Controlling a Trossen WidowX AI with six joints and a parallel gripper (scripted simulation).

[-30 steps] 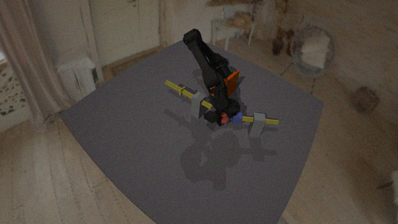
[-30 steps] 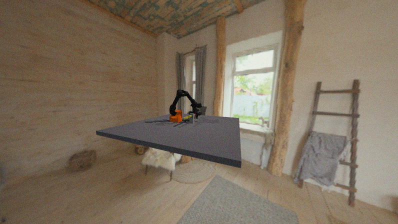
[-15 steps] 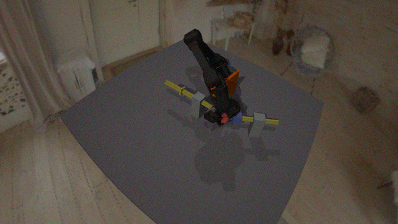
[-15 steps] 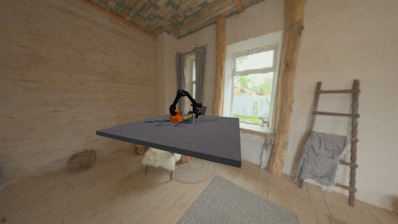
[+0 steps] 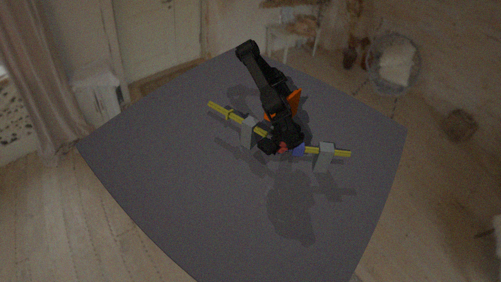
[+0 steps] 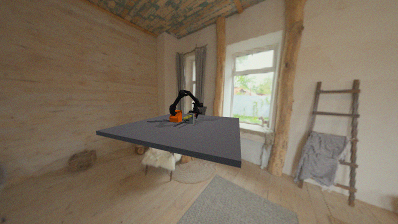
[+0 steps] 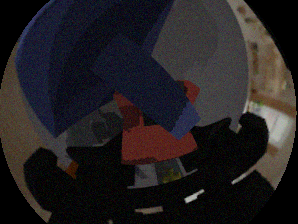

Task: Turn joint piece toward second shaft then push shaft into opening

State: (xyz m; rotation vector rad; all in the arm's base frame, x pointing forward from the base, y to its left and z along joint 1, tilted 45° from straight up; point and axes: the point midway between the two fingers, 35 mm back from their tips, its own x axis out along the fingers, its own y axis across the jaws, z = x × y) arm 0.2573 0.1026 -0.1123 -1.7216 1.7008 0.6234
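Top view: my gripper (image 5: 282, 143) (image 6: 196, 115) (image 7: 148, 121) is down at the meeting place of 2 yellow rods, its fingers closed on the red joint piece (image 5: 282, 146) (image 7: 159, 146). That piece sits between the 2 gray blocks, right beside the blue fork (image 5: 298, 150) (image 7: 47, 65) on the end of the fixed rod (image 5: 342, 153). The fixed rod runs through 1 block (image 5: 326, 147), while the rod with a collar (image 5: 216, 106) passes through the other block (image 5: 248, 131) and slants toward my gripper. Its collar (image 5: 229, 114) is on the far side of that block from me. My wrist hides the end of this rod, so I cannot tell exactly how the red piece's opening lines up with it.

In my wrist view, a dark blue bar (image 7: 145, 85) crosses at a slant above the red piece, and a bit of yellow shows below it. My 2 black fingers stand on either side.

From the exterior, my black arm (image 6: 182, 93) arches up from its orange base (image 6: 175, 116) and bends down over the gray table (image 5: 210, 182) (image 6: 178, 136). The joint is too small there to make out.
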